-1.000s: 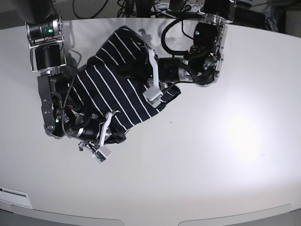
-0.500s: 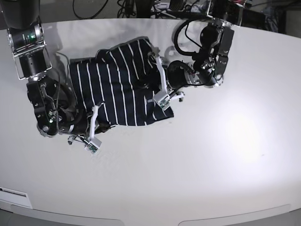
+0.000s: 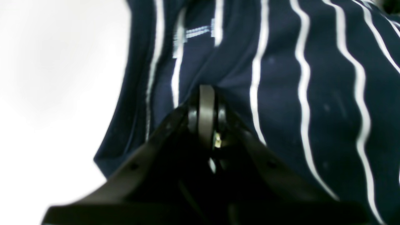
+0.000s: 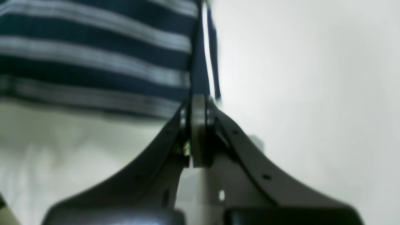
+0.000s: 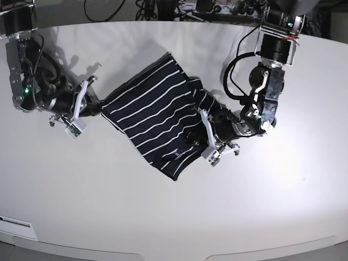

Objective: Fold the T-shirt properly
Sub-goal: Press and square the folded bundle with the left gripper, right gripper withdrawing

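The T-shirt (image 5: 155, 111), dark navy with thin white stripes, is stretched out as a folded slab between my two grippers over the white table (image 5: 163, 217). My left gripper (image 5: 194, 133) is at the shirt's right side, shut on the cloth (image 3: 281, 78); its fingertips (image 3: 206, 93) pinch a fold near the hem. My right gripper (image 5: 100, 105) holds the shirt's left corner, shut on a thin edge of the striped cloth (image 4: 93, 62) that runs up from its fingertips (image 4: 199, 103). In the base view the shirt's lower corner points toward the table's front.
Cables and dark equipment (image 5: 163, 8) lie along the table's back edge. A bright glare (image 5: 283, 157) sits on the table to the right of the left arm. The table's front edge (image 5: 174, 253) curves across the bottom.
The right arm has swung up and left, the left arm down and toward the front. The shirt has turned and been pulled taut between them, its stripes now running diagonally.
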Available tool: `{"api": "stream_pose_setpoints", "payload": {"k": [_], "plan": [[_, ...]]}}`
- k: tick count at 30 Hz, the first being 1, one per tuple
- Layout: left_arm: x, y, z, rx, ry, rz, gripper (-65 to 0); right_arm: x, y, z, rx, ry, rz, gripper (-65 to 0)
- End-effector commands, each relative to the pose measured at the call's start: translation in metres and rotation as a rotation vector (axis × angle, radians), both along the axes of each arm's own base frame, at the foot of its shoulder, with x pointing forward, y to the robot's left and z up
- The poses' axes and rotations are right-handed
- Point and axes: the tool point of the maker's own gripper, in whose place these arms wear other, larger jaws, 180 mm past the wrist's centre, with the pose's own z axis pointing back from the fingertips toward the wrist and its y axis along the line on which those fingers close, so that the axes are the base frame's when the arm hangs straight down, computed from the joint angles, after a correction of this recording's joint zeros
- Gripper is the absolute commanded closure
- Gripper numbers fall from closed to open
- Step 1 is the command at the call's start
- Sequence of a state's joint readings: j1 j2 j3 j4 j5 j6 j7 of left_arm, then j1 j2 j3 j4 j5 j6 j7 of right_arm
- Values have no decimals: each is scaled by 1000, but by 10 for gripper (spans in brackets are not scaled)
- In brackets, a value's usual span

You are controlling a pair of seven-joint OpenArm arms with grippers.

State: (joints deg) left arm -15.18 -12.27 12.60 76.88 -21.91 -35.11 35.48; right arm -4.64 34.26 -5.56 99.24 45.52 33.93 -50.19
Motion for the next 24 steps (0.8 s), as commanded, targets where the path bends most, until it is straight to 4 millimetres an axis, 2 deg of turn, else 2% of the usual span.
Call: {"api": "stream_pose_setpoints", "payload": {"k": [1, 5, 7, 11, 14, 16, 19, 21, 24], "plan": [[15, 2, 14, -4, -49, 14, 0, 0, 0, 14, 21, -42, 4, 0], [36, -10, 33, -79, -108, 20, 0, -21, 12, 17, 62, -53, -7, 0], [42, -17, 44, -73, -121, -6, 0, -15, 12, 22, 49, -115, -49, 0], [46, -26, 98, -135, -170, -59, 0, 14, 2, 39, 18, -263, -161, 0], [29, -27, 141, -194, -222, -150, 0, 20, 0, 38, -24, -287, -164, 0], [27, -12, 154, -198, -226, -134, 0, 27, -6, 36, -68, -302, -175, 0], [46, 35, 154, -233, -172, 106, 0, 44, -22, 30, -116, -307, -217, 0], [51, 74, 135, -243, -110, 302, 0, 53, -27, 21, -101, -288, -226, 0], [31, 117, 88, -214, 0, 504, 0, 62, -33, 0, -102, -232, -233, 0]]}}
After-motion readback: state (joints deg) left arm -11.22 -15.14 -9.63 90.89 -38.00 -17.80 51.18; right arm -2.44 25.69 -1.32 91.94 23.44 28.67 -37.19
